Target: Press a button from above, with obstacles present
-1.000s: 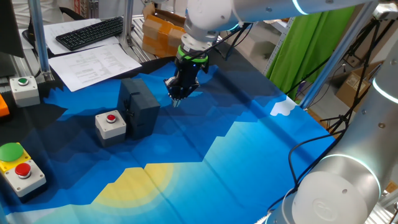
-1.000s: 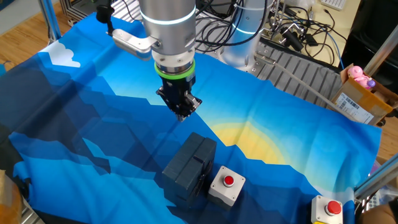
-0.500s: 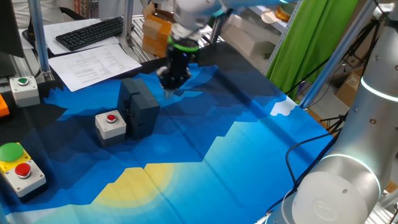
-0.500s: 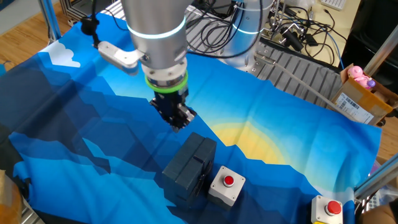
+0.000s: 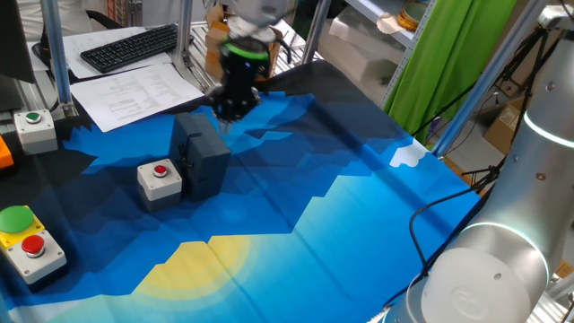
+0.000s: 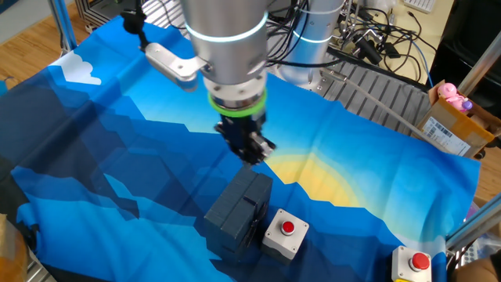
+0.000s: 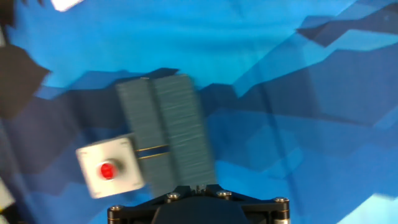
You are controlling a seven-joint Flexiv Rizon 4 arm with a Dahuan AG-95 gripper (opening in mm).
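The button (image 5: 161, 170) is a small red cap on a light grey cube (image 5: 159, 182) on the blue cloth. It also shows in the other fixed view (image 6: 288, 228) and the hand view (image 7: 107, 170). The obstacle, a dark grey block (image 5: 200, 154), stands right beside the cube, on the gripper's side. It also shows in the other fixed view (image 6: 238, 207) and in the hand view (image 7: 166, 132). My gripper (image 5: 223, 115) hangs in the air over the block's near end, fingertips together and empty. It appears in the other fixed view too (image 6: 254, 152).
A grey box with a green button (image 5: 34, 126) stands at the far left. A yellow box with green and red buttons (image 5: 28, 239) sits at the near left corner. Papers (image 5: 134, 90) and a keyboard (image 5: 130, 47) lie beyond the cloth's edge.
My gripper has moved across the cloth from beside the block to over its near end, rising a little. The button and the block have not moved.
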